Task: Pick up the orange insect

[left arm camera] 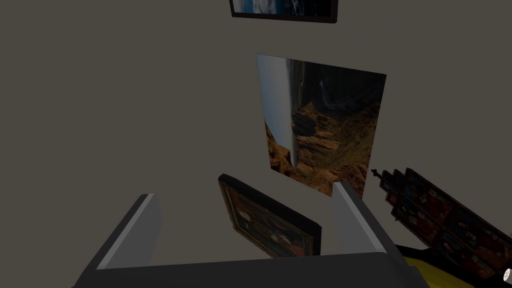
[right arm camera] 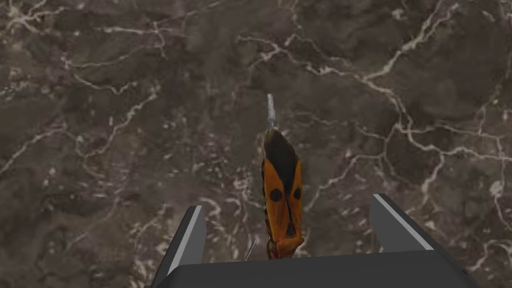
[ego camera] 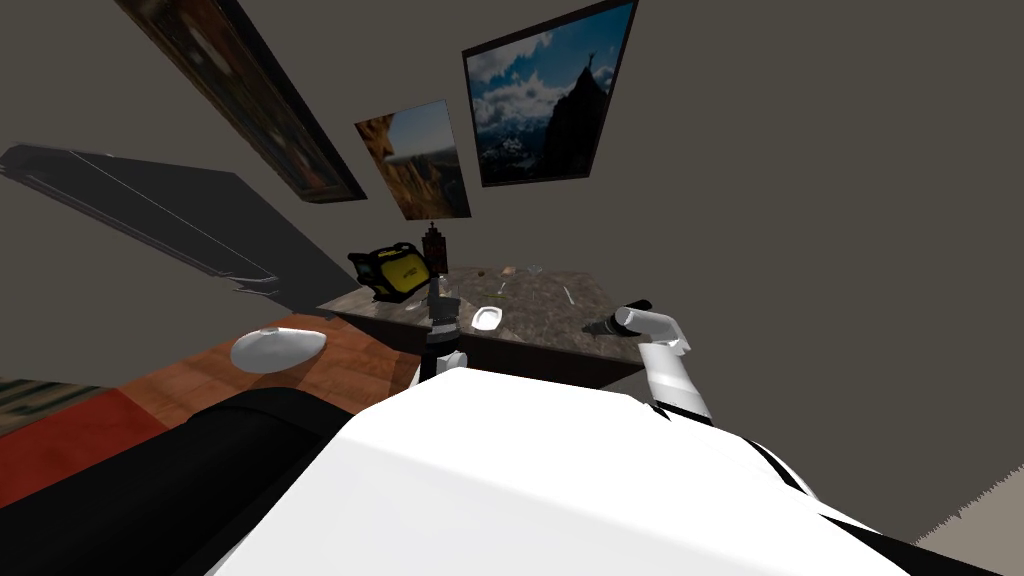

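The orange insect [right arm camera: 282, 185], with black markings on its back, lies on the dark marble table top [right arm camera: 125, 125]. It points lengthwise away from the gripper's body. My right gripper [right arm camera: 292, 202] is open just over it, one finger on either side, and neither touches it. A thin pale stalk [right arm camera: 271, 110] sticks out from the insect's far end. In the head view the right gripper [ego camera: 597, 325] hovers over the table's [ego camera: 545, 305] near right part. My left gripper [left arm camera: 245, 192] is open and holds nothing; it is raised over the table's near left edge [ego camera: 438, 295].
A yellow and black bag [ego camera: 392, 270] and a dark ornate frame [ego camera: 434, 245] stand at the table's far left. A small white dish [ego camera: 487, 318] sits near the front edge. Small items [ego camera: 510, 270] lie at the back. A white oval object [ego camera: 277, 348] rests on the wooden surface to the left.
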You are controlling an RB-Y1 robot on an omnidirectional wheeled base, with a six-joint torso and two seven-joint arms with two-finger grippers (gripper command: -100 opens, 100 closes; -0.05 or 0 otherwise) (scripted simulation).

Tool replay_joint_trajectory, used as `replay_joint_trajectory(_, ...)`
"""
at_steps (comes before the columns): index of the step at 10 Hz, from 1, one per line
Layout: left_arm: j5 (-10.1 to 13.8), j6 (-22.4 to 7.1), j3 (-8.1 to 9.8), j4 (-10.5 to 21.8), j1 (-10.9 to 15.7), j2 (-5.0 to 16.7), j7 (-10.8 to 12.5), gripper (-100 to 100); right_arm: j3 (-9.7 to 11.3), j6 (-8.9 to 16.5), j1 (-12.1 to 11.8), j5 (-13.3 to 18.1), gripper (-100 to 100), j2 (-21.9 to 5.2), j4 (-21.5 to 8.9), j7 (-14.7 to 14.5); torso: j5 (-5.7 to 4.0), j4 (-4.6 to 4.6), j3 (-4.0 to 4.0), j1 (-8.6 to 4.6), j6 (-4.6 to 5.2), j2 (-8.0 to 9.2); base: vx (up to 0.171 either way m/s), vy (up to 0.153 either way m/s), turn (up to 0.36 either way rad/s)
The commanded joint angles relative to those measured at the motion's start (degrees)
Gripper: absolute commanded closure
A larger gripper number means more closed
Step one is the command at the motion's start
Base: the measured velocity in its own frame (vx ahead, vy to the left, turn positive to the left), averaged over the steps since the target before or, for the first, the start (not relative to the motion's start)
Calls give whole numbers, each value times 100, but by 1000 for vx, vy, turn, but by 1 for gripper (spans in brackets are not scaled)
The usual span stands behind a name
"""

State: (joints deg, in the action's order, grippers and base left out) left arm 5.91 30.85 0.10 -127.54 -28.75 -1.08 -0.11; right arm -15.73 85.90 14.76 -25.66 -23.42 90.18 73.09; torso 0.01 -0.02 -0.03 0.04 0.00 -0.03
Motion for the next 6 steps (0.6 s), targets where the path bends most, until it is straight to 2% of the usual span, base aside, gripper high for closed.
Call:
replay_joint_trajectory(1, 0, 0, 0, 0, 0, 0, 0, 0, -19, 186, 50, -39, -100, -64, -51, 131, 0, 0, 0, 0, 0, 0, 14, 14, -8)
replay_joint_trajectory(2, 0, 0, 0, 0, 0, 0, 0, 0, -7, 114, 24, -19, -100, -32, -12, 84, 0, 0, 0, 0, 0, 0, 6, 6, -2)
replay_joint_trajectory(3, 0, 0, 0, 0, 0, 0, 0, 0, -8, 140, 25, -21, 0, -35, -12, 103, 0, 0, 1, -2, 0, 3, 0, 0, 0)
replay_joint_trajectory(4, 0, 0, 0, 0, 0, 0, 0, 0, -9, -24, 3, 13, -100, 18, -156, 15, -1, 1, 3, -4, 0, 5, 25, 9, -18)
replay_joint_trajectory(6, 0, 0, 0, 0, 0, 0, 0, 0, -9, -225, -24, 55, -100, 84, -335, -94, -1, -2, -4, -2, 0, -6, 38, 12, -13)
